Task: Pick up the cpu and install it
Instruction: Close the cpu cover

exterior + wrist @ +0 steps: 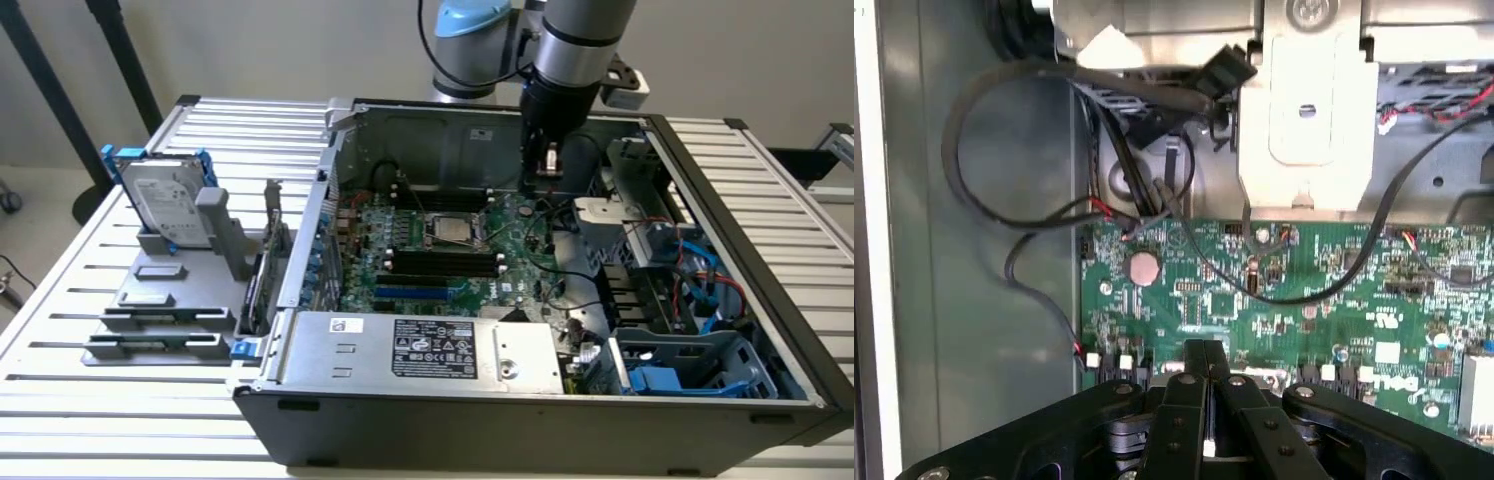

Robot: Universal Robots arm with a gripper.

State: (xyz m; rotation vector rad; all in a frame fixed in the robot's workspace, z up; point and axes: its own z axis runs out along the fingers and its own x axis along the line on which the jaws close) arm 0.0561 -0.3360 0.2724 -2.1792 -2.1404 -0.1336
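Gripper (1204, 352) jaws together, nothing held, above motherboard (1324, 300), exterior view's right of cpu (451, 228); best kept clear of loose cables (984, 120).

My arm (577, 40) hangs straight down with the wrist vertical; my gripper (547, 182) points downward, its two fingers (1194, 366) pressed tight together.

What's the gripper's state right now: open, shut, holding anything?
Gripper: fingers shut against each other, nothing seen between them, hovering over the motherboard.
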